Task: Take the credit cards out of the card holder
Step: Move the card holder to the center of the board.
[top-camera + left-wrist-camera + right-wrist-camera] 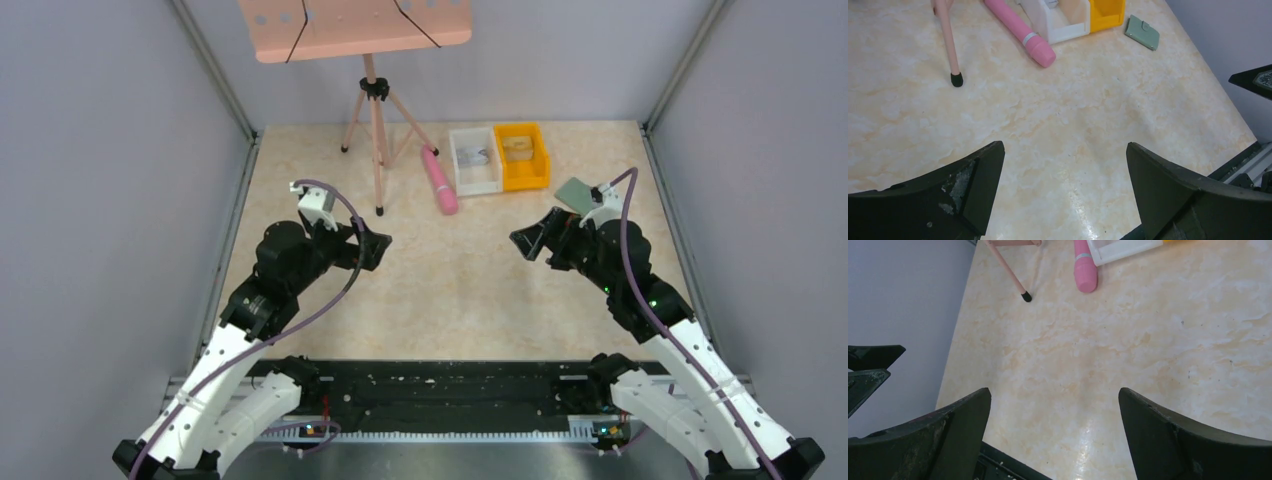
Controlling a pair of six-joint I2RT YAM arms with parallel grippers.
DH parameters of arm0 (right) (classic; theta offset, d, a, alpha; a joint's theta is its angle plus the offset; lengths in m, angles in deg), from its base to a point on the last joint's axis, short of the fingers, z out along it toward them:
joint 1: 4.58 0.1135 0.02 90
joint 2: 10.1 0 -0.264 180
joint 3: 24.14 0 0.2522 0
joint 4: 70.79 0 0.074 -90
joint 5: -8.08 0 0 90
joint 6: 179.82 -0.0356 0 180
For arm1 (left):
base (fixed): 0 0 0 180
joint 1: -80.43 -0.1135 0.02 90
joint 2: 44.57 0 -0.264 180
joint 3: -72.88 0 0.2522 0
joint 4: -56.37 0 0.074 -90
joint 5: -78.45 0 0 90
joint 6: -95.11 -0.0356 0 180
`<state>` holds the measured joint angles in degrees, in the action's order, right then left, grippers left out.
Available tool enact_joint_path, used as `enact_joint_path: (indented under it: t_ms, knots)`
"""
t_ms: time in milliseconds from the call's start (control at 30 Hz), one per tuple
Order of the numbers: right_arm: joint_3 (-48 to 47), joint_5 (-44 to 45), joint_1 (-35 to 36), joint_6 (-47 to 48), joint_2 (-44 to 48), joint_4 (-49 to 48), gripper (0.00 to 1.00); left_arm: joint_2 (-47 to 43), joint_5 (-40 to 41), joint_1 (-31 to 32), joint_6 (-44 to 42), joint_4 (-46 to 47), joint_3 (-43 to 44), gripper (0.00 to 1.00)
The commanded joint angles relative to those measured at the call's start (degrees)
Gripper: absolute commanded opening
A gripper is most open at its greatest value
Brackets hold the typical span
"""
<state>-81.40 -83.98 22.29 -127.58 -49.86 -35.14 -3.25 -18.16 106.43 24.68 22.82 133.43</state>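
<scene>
The card holder (574,192) is a small sage-green wallet lying shut and flat on the table at the far right, just beyond my right wrist. In the left wrist view the card holder (1142,32) lies to the right of the orange bin. The credit cards are hidden. My left gripper (370,249) hovers open over the table's left middle, far from the holder; its jaws (1064,146) hold nothing. My right gripper (530,240) is open too, pointing left over bare table, and nothing lies between its jaws (1054,390).
A pink tripod stand (374,120) with a pink tray on top stands at the back. A pink cylinder (439,180), a white bin (474,160) and an orange bin (522,156) lie beside it. Grey walls close both sides.
</scene>
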Motion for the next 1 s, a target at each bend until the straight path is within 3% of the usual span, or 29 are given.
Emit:
enact_joint_path:
  t_ms: [0, 400, 600, 800, 967]
  knots:
    - [0.13, -0.24, 0.38, -0.92, 1.0, -2.39, 0.99, -1.15, 0.95, 0.16, -0.85, 1.55, -0.21, 0.98]
    - [1.25, 0.51, 0.41, -1.85, 1.45, -4.48, 0.99, -1.0, 2.34, 0.21, 0.52, 0.03, 0.89, 0.97]
    - [1.78, 9.47, 0.48, -0.95, 0.29, -4.02, 0.97, -1.13, 4.37, 0.27, 0.19, -3.71, 1.82, 0.97]
    - [-1.87, 12.44, 0.38, 8.4, -6.45, -3.4, 0.97, -1.97, 4.57, 0.27, 0.42, -8.62, 3.05, 0.97]
    - [-7.62, 22.91, -1.55, 16.41, -16.6, -0.53, 0.96, -3.66, 4.17, 0.25, -0.21, -8.84, 0.74, 0.95]
